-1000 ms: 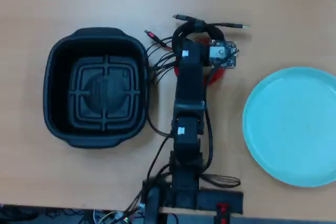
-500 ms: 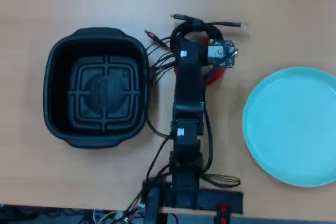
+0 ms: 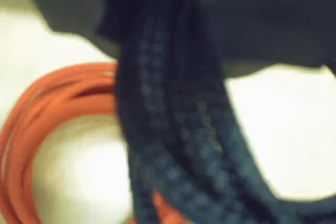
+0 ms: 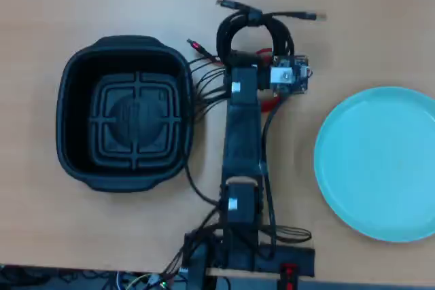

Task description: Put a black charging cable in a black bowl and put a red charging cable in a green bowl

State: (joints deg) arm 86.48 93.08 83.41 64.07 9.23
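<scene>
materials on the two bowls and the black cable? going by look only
Black bowl: looks like matte moulded plastic, raised grid on its floor. Green bowl: smooth pale turquoise, probably plastic, possibly glazed ceramic. Black charging cable: seems braided fabric sheath, woven texture in the wrist view, though blurred.

Overhead view straight down on table [image 4: 81, 236]; wrist view close, blurred.

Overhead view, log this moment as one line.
hand: over red cable, holding black one | black charging cable: in hand, lifted | red charging cable: under black one | black bowl, green bowl: empty
</scene>
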